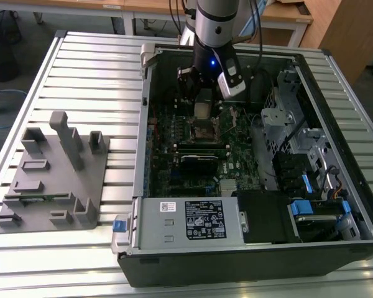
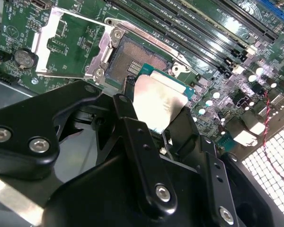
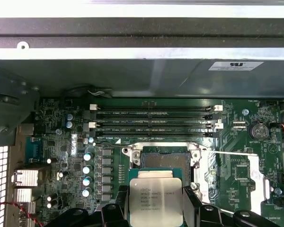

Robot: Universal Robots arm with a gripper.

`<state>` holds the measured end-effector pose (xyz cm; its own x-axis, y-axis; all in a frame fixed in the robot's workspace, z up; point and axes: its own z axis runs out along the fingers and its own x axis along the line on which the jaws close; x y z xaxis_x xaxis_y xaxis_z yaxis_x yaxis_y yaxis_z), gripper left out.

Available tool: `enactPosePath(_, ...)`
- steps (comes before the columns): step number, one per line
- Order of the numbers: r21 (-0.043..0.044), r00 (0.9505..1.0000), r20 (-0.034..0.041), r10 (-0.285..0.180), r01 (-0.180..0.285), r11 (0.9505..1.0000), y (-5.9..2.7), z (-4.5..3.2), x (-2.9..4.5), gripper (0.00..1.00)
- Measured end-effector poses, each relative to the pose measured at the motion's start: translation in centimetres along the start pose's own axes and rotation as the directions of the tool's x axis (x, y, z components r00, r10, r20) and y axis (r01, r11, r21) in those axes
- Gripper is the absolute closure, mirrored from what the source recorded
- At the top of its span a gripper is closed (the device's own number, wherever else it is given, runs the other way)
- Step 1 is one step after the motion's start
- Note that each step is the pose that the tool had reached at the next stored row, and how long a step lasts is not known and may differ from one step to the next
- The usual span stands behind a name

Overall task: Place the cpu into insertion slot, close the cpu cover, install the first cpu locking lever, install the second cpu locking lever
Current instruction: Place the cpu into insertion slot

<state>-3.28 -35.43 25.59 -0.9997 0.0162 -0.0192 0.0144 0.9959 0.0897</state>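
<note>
The tool is clamped on the cpu, gripping it by two opposite edges, with the chip's silver top turned toward the first wrist view. Just beyond the chip's leading edge lies the insertion slot, open, its contact field uncovered. The chip overlaps the slot's near rim but is not seated; whether they touch I cannot tell. The cpu cover is swung back beside the slot. Further out, the long black memory slots run parallel to the slot's far edge. Lines of dark print mark the chip's top, and a white label sits on the case wall.
</note>
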Motion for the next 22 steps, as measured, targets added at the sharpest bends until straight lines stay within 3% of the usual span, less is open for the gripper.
enactPosePath(22,0.0004,1.0,-0.0002,0.0,0.0,1.0,-0.06,0.72,-0.09,0.46)
